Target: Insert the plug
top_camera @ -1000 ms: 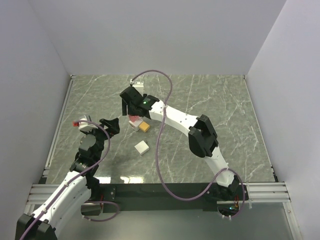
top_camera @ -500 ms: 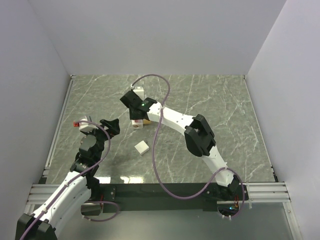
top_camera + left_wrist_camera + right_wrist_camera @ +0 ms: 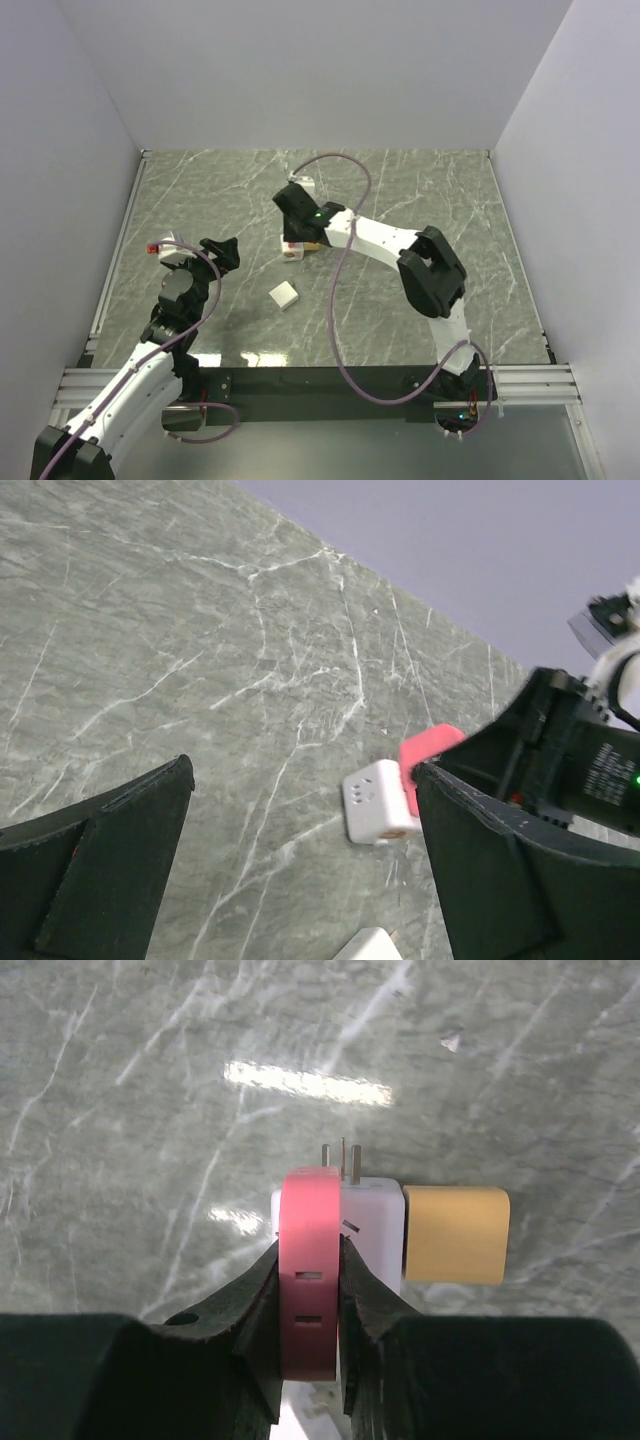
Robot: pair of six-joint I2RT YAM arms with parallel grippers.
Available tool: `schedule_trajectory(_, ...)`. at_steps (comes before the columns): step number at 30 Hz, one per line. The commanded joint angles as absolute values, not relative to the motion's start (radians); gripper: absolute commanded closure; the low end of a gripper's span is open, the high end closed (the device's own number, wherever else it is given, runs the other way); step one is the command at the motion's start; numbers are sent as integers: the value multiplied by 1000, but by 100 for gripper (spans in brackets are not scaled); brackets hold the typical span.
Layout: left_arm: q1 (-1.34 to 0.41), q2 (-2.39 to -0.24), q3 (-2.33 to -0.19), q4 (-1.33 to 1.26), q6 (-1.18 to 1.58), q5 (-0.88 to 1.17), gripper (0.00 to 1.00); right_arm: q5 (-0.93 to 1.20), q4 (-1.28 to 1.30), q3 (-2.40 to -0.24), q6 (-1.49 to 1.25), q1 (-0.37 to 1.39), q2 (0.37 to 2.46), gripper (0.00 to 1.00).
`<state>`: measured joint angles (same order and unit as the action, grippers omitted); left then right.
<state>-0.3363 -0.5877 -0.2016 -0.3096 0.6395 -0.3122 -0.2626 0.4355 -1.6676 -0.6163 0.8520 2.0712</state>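
Note:
My right gripper (image 3: 308,1250) is shut on the pink slotted side (image 3: 309,1210) of a block whose body is white (image 3: 373,1230), with an orange block (image 3: 455,1233) against its other side. Thin metal prongs (image 3: 342,1163) stick out of its far end. From above, this block (image 3: 293,250) is at mid-table under the right gripper (image 3: 295,238). The left wrist view shows its white face with small holes (image 3: 375,805) and the pink side (image 3: 428,752). A separate white plug block (image 3: 284,294) lies nearer the front. My left gripper (image 3: 222,250) hangs open and holds nothing (image 3: 300,775).
The marble table (image 3: 450,200) is walled at the back and on both sides. A purple cable (image 3: 335,300) loops over the right arm. The corner of the loose white block (image 3: 370,947) shows at the bottom of the left wrist view.
My right gripper has shut on the pink side of the block. It has shifted right, and the block with it. The left arm has not moved.

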Motion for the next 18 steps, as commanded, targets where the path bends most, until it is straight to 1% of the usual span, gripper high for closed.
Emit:
schedule_trajectory(1,-331,-597,-202,-363,629,-319,1,-167,295,-1545,-568,822,1954,100)
schedule_trajectory(5,-331,-621,-198,-402,609,-299,0,-36,183,-1442,-537,790,1866,100)
schedule_trajectory(8,-331,-632,-186,-459,589,-232,0,52,101,-1370,-511,764,1832,100)
schedule_trajectory(9,-331,-630,-181,-468,584,-218,0,128,40,-1324,-505,744,1807,100)
schedule_trajectory(12,-331,-614,-175,-486,574,-199,0,259,-108,-1247,-485,707,1760,100)
schedule_trajectory(13,-331,-611,-172,-488,572,-199,1,309,-130,-1212,-474,693,1752,100)
schedule_trajectory(18,-331,-606,-169,-497,565,-175,1,399,-138,-1200,-379,678,1721,100)
